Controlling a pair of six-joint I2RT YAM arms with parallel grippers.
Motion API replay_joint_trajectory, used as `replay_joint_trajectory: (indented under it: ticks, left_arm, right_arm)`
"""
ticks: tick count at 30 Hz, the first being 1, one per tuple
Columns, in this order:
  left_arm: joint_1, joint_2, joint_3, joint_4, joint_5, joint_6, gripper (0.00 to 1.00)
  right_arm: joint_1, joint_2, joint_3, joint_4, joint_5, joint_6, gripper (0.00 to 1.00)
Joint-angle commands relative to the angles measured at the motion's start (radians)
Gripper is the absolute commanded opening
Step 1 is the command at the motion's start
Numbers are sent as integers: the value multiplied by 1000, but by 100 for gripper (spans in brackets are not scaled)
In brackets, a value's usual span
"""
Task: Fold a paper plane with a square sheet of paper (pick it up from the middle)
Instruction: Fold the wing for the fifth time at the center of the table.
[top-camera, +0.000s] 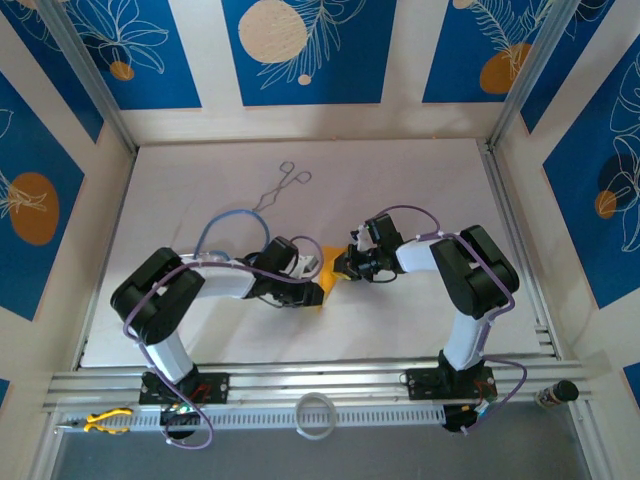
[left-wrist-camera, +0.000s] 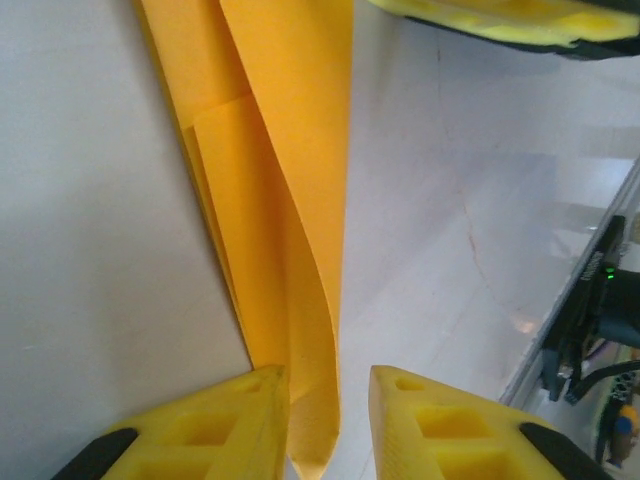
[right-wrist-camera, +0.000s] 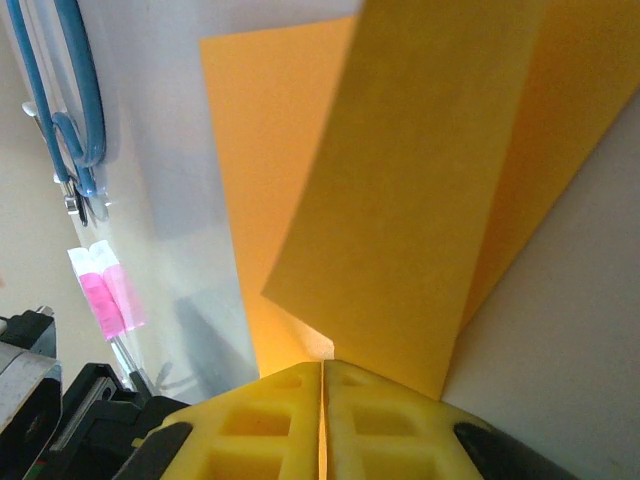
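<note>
Top: half-folded paper plane (top-camera: 313, 297) lies mid-way across the table (top-camera: 420, 190), between left gripper (top-camera: 312, 268) and right gripper (top-camera: 345, 265).
Left wrist: jaws narrowly apart, straddling the paper plane (left-wrist-camera: 280, 150); one pad clear of it.
Right wrist: jaws closed, pinching the flap of the paper plane (right-wrist-camera: 420, 200).

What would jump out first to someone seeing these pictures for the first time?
The bright orange-yellow paper, partly folded, lies in the middle of the table. The right gripper is shut on a raised flap of it, while the left gripper straddles its folded edge, jaws apart.
</note>
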Motion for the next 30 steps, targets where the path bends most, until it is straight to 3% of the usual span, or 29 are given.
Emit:
replay_joint_trajectory:
  ticks: [1, 23, 27, 30]
  left_arm:
    - [-10, 20, 19, -154, -80, 69, 27]
    - [-14, 2, -17, -91, -75, 44, 6]
    - [-13, -37, -27, -72, -88, 38, 7]
    - [-14, -90, -34, -64, -117, 37, 14]
  right_arm:
    - [11, 41, 10, -21, 36, 11, 10]
    - [12, 42, 11, -28, 40, 12, 10]
    - [11, 39, 10, -33, 47, 12, 10]
    - [12, 39, 13, -38, 50, 16, 10]
